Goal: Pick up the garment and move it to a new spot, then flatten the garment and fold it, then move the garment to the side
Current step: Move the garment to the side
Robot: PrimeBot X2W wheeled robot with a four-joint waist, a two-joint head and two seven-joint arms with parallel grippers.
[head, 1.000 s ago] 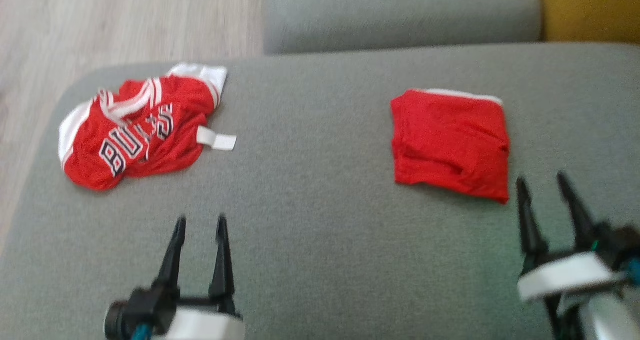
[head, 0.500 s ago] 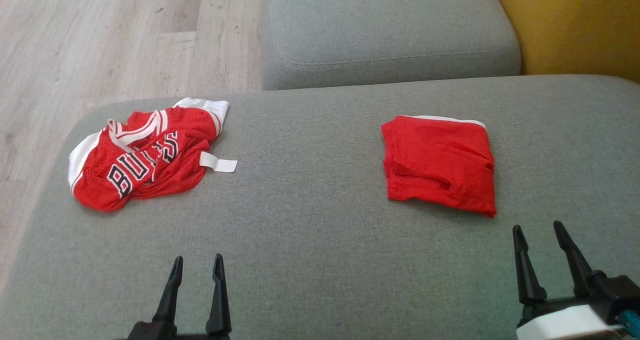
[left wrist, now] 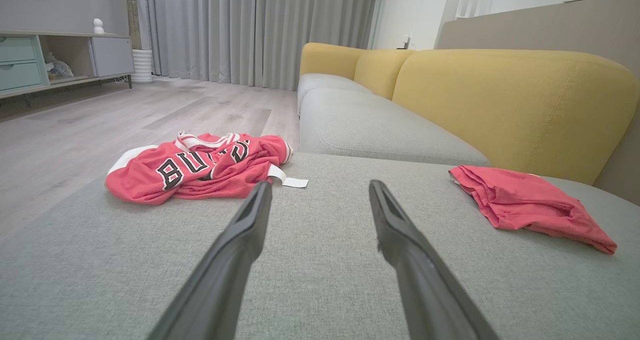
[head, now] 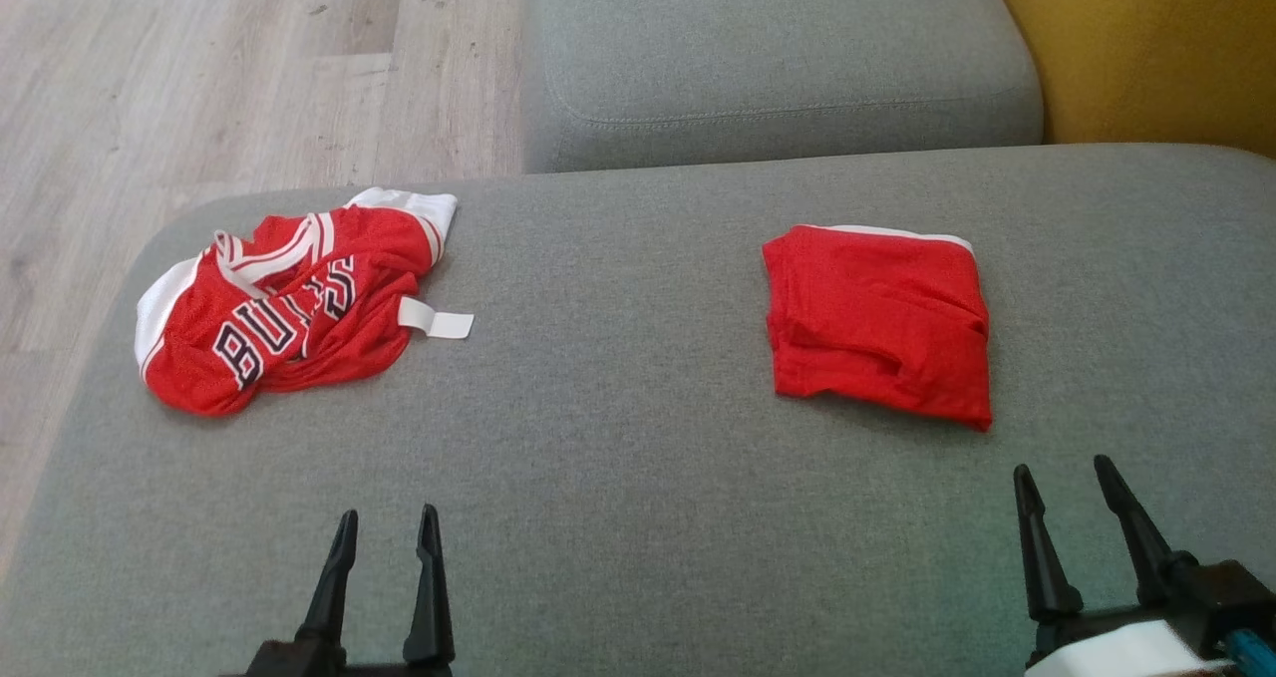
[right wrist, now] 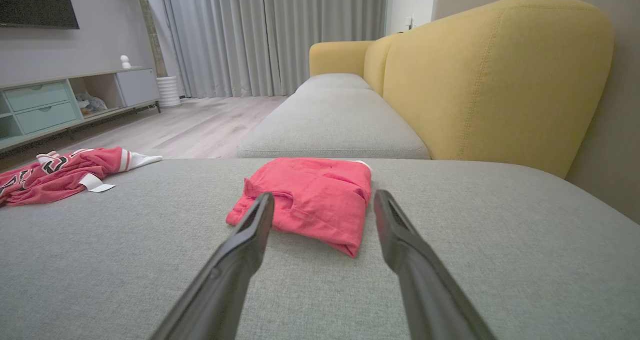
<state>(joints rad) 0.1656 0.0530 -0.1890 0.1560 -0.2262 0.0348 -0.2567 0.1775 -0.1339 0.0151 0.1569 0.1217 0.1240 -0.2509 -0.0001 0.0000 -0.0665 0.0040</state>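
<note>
We hold our left pincer [head: 388, 510] and right pincer [head: 1062, 465] spread wide and empty over the grey sofa cushion [head: 618, 438]. The crumpled red jersey [head: 289, 308] lies at eleven o'clock from the left pincer, well apart. The folded red garment [head: 877, 323] sits near the right pincer, at eleven o'clock.
</note>
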